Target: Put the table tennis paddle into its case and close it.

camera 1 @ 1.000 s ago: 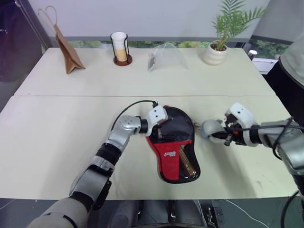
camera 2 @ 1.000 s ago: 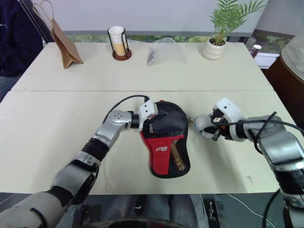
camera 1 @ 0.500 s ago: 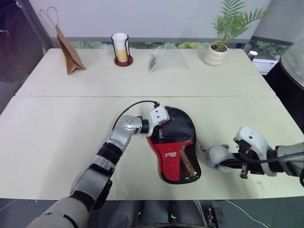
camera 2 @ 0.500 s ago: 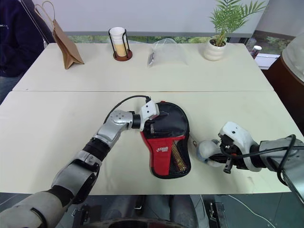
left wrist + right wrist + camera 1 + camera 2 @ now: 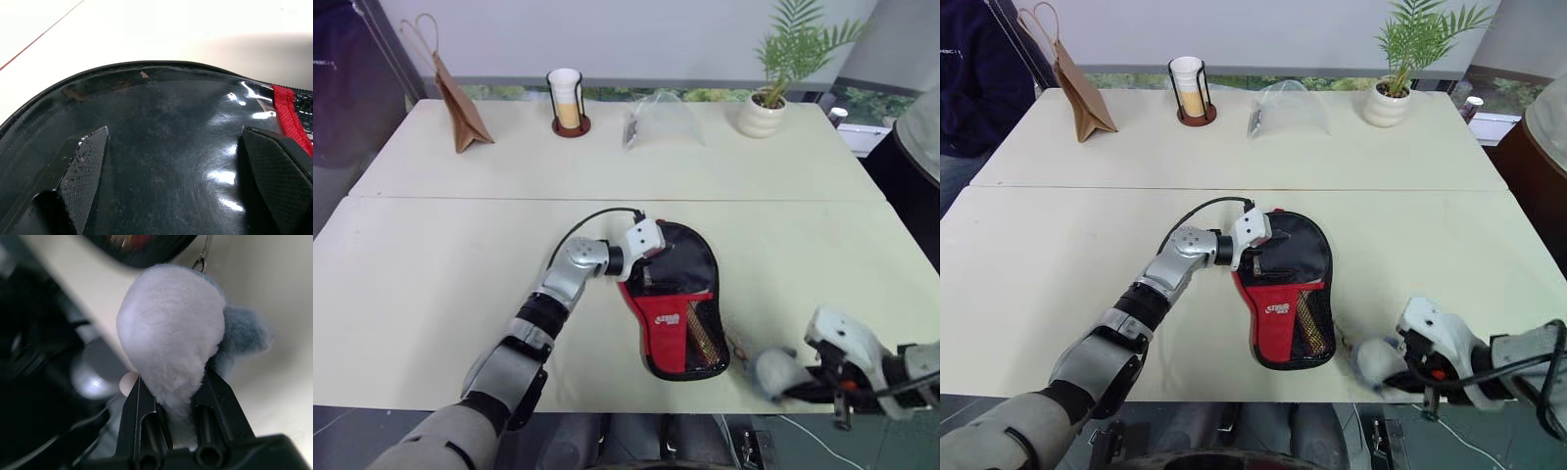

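Left eye view, read from the left: a brown paper bag and a cup in a wire holder stand along the far edge of the table, well apart from the work. Nearer the middle, the left gripper lies across the round black top of the case, its two fingers spread wide and resting flat on the glossy surface, pinching nothing. The case sits at the table's centre-front, red panel and mesh pocket uppermost; the table tennis paddle is presumably inside it, though I cannot tell from these pictures. Farther right, at the near edge, the right gripper has its fingers squeezed onto a grey plush toy, which hangs on a small clip and seems to serve as the zip pull. The risk: the toy is soft and could slip out of the pinch, or a hard pull could drag the whole case toward the edge if the left hand's flat press gives way. The right hand hangs over the table's front rim with little room behind it, while open tabletop lies to both sides and beyond the case.
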